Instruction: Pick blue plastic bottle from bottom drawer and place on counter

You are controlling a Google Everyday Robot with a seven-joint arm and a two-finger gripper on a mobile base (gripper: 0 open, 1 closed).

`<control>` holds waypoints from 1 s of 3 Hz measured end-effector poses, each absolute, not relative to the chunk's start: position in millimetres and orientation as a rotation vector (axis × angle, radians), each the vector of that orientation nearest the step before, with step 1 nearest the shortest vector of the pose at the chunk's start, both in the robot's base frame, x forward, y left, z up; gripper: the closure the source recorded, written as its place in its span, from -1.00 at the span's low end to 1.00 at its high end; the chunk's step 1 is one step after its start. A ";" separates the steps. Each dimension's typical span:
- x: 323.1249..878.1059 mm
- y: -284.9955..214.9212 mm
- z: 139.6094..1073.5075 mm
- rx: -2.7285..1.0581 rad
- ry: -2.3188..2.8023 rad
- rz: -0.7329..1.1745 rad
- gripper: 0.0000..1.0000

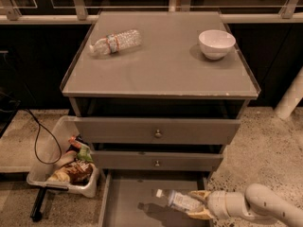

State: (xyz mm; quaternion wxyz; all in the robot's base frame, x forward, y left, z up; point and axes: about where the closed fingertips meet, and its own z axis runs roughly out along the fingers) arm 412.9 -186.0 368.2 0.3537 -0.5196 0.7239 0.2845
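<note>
The blue plastic bottle (177,201), clear with a white cap and a pale label, lies on its side in the air just above the bottom drawer (123,197), which is pulled out at the foot of the cabinet. My gripper (198,204) comes in from the lower right on a white arm and is shut on the bottle's base end, with tan fingers (200,195) above and below it. The bottle's shadow falls on the drawer floor. The counter (161,65) is the grey cabinet top above.
On the counter a crinkled clear bottle (116,41) lies at the back left and a white bowl (216,43) stands at the back right. Two knobbed drawers (157,132) are shut. A clear bin of snacks (66,167) and a black cable (40,136) sit on the floor at left.
</note>
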 end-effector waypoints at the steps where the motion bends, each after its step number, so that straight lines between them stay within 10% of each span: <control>1: 419.7 -193.0 410.7 -1.389 1.850 0.705 1.00; 3: 453.9 -210.4 495.5 -1.456 1.831 0.577 1.00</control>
